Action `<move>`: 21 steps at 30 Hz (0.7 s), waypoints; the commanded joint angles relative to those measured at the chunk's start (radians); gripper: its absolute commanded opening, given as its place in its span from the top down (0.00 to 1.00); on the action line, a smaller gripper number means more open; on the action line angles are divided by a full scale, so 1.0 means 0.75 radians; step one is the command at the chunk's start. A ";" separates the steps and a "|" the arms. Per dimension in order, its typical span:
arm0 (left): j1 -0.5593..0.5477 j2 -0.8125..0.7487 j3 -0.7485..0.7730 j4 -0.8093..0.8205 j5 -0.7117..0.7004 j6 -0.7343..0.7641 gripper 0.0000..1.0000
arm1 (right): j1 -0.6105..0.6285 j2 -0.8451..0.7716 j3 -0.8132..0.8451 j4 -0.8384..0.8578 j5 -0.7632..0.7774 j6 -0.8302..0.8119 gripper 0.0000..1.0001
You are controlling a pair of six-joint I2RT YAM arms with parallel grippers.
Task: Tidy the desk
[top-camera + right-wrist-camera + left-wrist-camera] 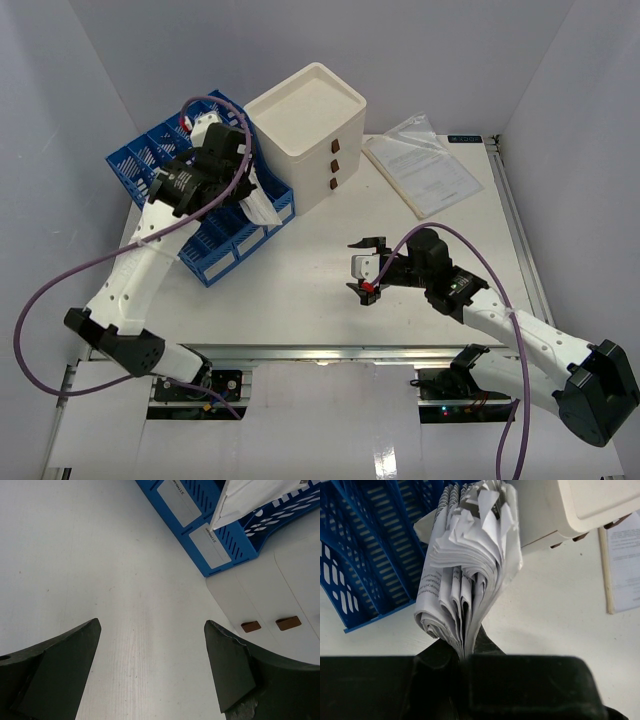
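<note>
Left wrist view: left gripper (467,652) clamped the bottom edge of a floppy white paper sheaf (470,565), probably light, fanning; right gripper (151,625) gaped above the flat white desk (75,555).

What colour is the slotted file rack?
The file rack is blue; top external view shows it best.

Bright, even light from overhead; no hard glare. You get only faint, soft shadows on the desk (300,290) below the right gripper (365,268).

Left wrist view: the left gripper (466,652) is a black, blurred mass at the bottom. The paper bundle (470,570) ahead of it is sharp, shaded in its folds.

Right wrist view: fingers (55,670) dark, soft-edged. Desk beyond them pale, slightly stretched toward the corners.
</note>
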State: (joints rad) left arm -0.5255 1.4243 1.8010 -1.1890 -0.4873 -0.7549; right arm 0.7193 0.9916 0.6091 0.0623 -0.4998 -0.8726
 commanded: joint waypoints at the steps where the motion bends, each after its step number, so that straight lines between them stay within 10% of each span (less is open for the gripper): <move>1: 0.003 0.084 0.139 0.016 -0.186 0.071 1.00 | -0.006 -0.029 -0.004 0.054 0.004 -0.013 0.10; 21: 0.014 0.291 0.472 -0.094 -0.401 0.186 1.00 | -0.010 -0.042 -0.008 0.054 -0.004 -0.017 0.10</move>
State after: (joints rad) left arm -0.5284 1.7015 2.1326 -1.3003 -0.6434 -0.6625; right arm 0.7189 0.9749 0.6067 0.0628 -0.4973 -0.8747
